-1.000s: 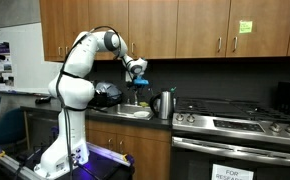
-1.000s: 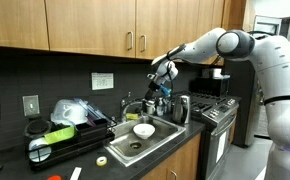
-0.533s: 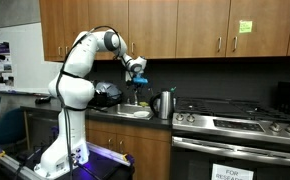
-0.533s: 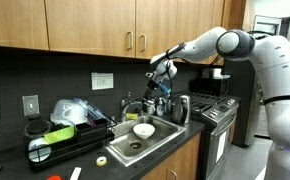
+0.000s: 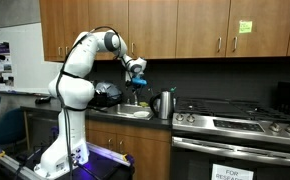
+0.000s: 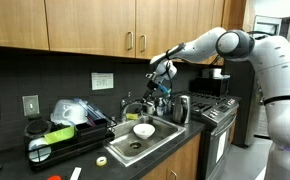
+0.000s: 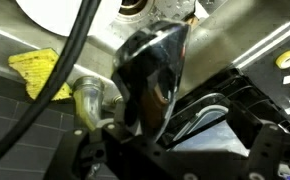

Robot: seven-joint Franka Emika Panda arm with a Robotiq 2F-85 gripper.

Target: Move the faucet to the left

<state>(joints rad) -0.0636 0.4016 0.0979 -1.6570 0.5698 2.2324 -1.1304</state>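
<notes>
While the white jointed robot arm (image 5: 80,70) bends over the steel sink (image 6: 157,133), its dark tool (image 6: 159,90) hangs right at the top of the slim silvery-grey metal faucet (image 6: 145,104). The faucet stands at the back rim of the sink, close to the dark wall. In both exterior views the tool is too small to show its opening. In the wrist view, dark glossy parts fill the middle, but the tool is wide open and not holding the faucet. That view shows a round grey tube of the faucet (image 7: 89,100) at 9 o'clock of the centre and a crumpled yellow sponge (image 7: 35,70) at 10 o'clock.

On the oven door a white paper sheet (image 5: 232,172) carries black letters: "FOR", and below it a word beginning "RESEA", cut by the edge. A small green note (image 5: 245,27) sticks on a brown wooden cabinet door (image 5: 175,30); its writing is not readable.

At 3 o'clock of the faucet a tall shiny steel kettle (image 5: 164,103) with a dark handle stands on the dark desk (image 6: 192,127). A round white bowl (image 6: 143,130) lies in the sink at 7 o'clock of the tool. At 9 o'clock of the sink sits a black dish rack (image 6: 80,143).
</notes>
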